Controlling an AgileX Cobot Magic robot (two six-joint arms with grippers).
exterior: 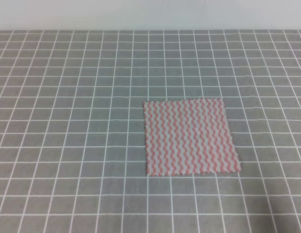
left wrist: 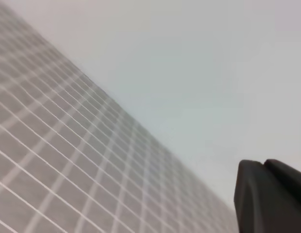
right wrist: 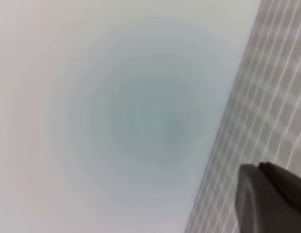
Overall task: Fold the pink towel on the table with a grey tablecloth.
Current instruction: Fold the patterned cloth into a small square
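The pink towel (exterior: 191, 137) lies flat and spread out as one square on the table with a grey tablecloth (exterior: 68, 121), right of centre in the exterior high view. No gripper or arm shows in that view. In the left wrist view only a dark finger (left wrist: 269, 196) shows at the lower right, above the gridded cloth (left wrist: 53, 145). The right wrist view likewise shows one dark finger (right wrist: 269, 199) at the lower right, with a strip of cloth (right wrist: 276, 107) beside it. Neither wrist view shows the towel.
A pale wall (exterior: 150, 14) runs along the table's far edge and fills much of both wrist views. Grey gridded cloth surrounds the towel on all sides.
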